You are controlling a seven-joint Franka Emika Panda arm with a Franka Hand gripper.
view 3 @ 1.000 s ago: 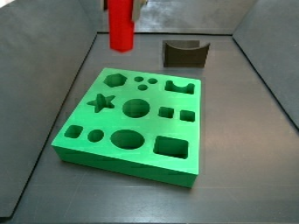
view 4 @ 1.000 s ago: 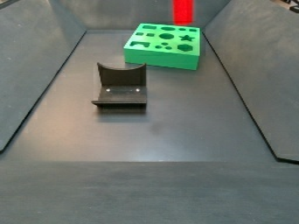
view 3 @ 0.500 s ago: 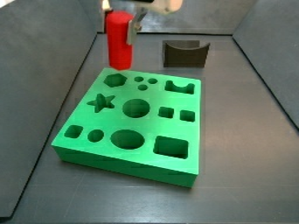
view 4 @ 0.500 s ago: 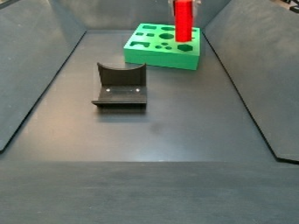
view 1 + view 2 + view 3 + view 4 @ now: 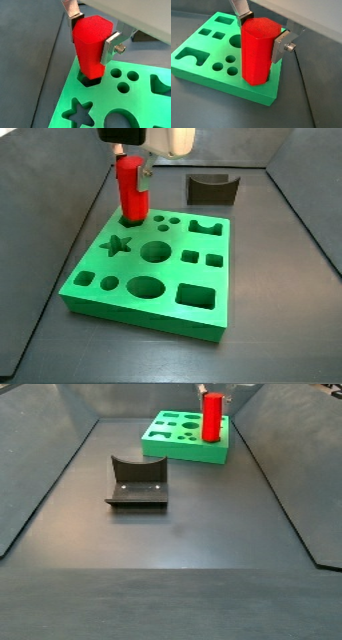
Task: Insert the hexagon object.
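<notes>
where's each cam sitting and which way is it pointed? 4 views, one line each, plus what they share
Wrist view: on the arm, looking down the gripper at the hexagon object entering the green block; silver fingers show.
Wrist view: same mount, other side; gripper around the peg at the block's corner.
Side view: raised, beside the block; gripper above, dark grey block behind.
Side view: far end, low, looking along the floor past the dark grey block.
Shared: peg and green block.

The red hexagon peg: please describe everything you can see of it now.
The hexagon peg is a tall, glossy, bright red plastic prism with a flat six-sided top. It stands upright, its lower end entering a hole at a corner of the green block. The gripper above the block holds it, a silver finger pressed on each side of its upper part.
</notes>
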